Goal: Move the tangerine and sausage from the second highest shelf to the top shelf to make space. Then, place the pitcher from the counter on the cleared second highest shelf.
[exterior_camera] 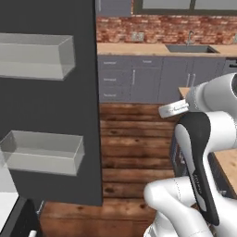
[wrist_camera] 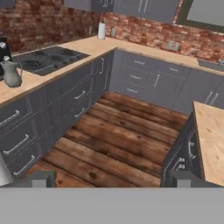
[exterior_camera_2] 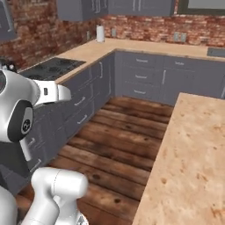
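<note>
Pincer (wrist_camera: 111, 179) is spread open, dark blocky tips gripping nothing, over plank flooring (wrist_camera: 118, 144). Pitcher (wrist_camera: 12, 73), dull grey with a rounded belly, sits far off to its left on the tan wooden tabletop (wrist_camera: 87, 48), beside the black cooktop (wrist_camera: 46, 59).

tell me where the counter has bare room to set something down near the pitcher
In the hand view, the counter lies bare from the stovetop to the white roll at the brick wall. Another bare strip runs along its front edge. It is crowded at the left edge, where the pitcher stands beside a dark appliance.
</note>
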Available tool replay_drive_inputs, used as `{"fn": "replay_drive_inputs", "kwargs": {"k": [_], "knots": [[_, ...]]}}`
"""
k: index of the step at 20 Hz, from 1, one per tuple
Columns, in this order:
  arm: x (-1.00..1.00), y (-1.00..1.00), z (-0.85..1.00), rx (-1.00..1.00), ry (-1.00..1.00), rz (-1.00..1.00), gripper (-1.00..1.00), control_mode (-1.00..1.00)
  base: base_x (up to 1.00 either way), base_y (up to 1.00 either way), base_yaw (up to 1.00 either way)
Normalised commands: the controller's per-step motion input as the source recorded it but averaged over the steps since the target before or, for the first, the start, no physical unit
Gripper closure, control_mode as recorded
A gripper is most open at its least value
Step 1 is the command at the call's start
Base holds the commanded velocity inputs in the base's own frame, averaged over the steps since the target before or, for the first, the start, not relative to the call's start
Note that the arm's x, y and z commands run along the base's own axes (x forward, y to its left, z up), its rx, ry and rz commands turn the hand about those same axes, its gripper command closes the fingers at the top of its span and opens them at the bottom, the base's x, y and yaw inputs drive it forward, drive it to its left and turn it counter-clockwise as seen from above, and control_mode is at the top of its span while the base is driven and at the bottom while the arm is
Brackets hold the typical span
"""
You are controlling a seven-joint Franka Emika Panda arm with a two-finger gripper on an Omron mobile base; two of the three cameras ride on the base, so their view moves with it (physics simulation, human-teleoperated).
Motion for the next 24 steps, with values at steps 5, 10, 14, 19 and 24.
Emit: {"fn": "replay_drive_inputs", "kwargs": {"k": [5,10,14,19,24], "knots": [[0.0,0.0,0.0,0.0,0.0,0.0,-1.0,1.0,0.95,0.0,-0.04],[0.0,0.0,0.0,0.0,0.0,0.0,-1.0,1.0,1.0,0.03,0.01],[0.0,0.0,0.0,0.0,0.0,0.0,-1.0,1.0,1.0,0.15,0.11],[0.0,0.0,0.0,0.0,0.0,0.0,-1.0,1.0,0.88,0.27,0.26],[0.0,0.0,0.0,0.0,0.0,0.0,-1.0,1.0,0.51,0.46,0.43]]}}
